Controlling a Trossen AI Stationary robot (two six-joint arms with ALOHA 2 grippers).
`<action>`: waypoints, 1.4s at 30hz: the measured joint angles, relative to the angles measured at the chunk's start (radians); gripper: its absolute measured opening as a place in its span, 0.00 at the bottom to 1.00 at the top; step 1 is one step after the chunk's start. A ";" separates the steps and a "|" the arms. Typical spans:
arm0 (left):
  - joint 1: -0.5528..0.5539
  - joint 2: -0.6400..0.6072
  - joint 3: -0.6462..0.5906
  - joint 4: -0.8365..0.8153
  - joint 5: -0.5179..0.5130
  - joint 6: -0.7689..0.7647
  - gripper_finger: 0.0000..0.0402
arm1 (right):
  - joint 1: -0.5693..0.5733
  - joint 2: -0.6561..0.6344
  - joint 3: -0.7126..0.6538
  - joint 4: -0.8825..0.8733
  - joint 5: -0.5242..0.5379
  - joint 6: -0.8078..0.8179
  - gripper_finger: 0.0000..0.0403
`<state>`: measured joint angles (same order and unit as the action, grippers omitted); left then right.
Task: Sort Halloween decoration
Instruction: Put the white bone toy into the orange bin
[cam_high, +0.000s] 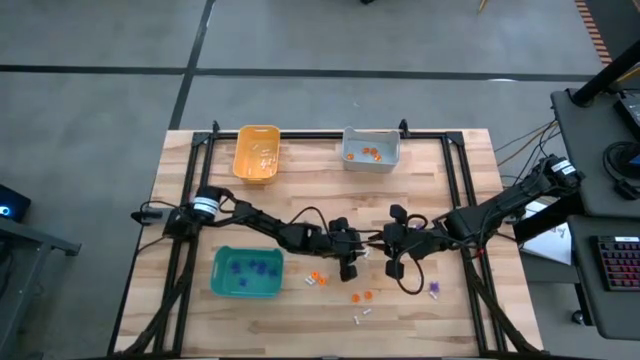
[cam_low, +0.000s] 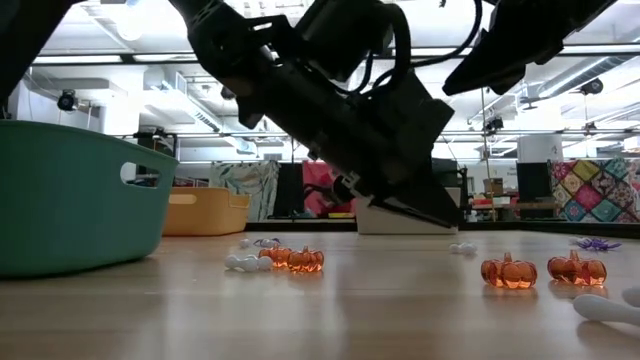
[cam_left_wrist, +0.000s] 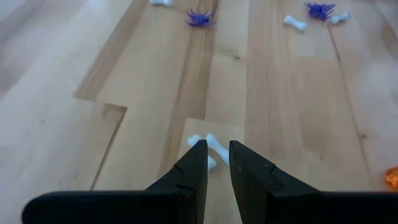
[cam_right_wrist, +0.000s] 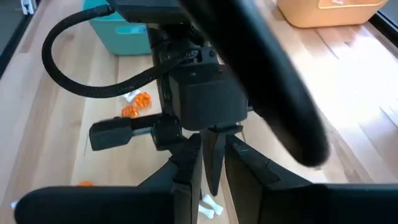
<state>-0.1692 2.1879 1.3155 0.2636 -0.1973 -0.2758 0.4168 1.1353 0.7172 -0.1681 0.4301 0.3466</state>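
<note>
- Over the table, in the high view, both arms are seen meeting near the middle: the left gripper (cam_high: 352, 255) and the right gripper (cam_high: 392, 252) hang close together, with loose trinkets spread on the wooden table (cam_high: 460, 320) just in front of them. A teal bin (cam_high: 247, 272) holds purple pieces, a grey bin (cam_high: 371, 149) orange ones, and an orange-yellow bin (cam_high: 257, 153) white ones.
- At table height, in the low view, orange pumpkins (cam_low: 294, 258) and white bones (cam_low: 246, 262) are seen lying loose on the wood under the dark arms; the left fingertips can be made out there.
- Past the left wrist, the left fingers (cam_left_wrist: 198, 167) are seen almost closed, only a narrow slot between them and nothing held. A white bone (cam_left_wrist: 209, 148) lies on the table directly beyond the tips, its long axis slanted across the slot. Purple spiders (cam_left_wrist: 199, 17) lie well beyond.
- Past the right wrist, the right fingers (cam_right_wrist: 190, 163) are likewise seen nearly together and empty, pointing at the left arm's wrist, with the same bone (cam_right_wrist: 209, 208) low between them.
- The left gripper is judged the nearer and better lined up; wider jaws would be needed before descending astride the bone.
</note>
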 joint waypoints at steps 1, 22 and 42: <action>0.000 0.001 0.000 -0.002 0.000 -0.002 0.12 | 0.000 0.000 -0.004 0.002 0.000 0.000 0.15; 0.001 0.004 -0.007 0.007 -0.057 -0.003 0.29 | 0.000 0.000 -0.009 0.010 0.000 -0.010 0.15; 0.001 0.022 -0.009 0.036 -0.055 0.005 0.29 | 0.000 0.000 -0.009 0.010 -0.001 -0.010 0.15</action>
<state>-0.1684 2.2101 1.3066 0.2996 -0.2522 -0.2708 0.4168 1.1355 0.7083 -0.1585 0.4290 0.3363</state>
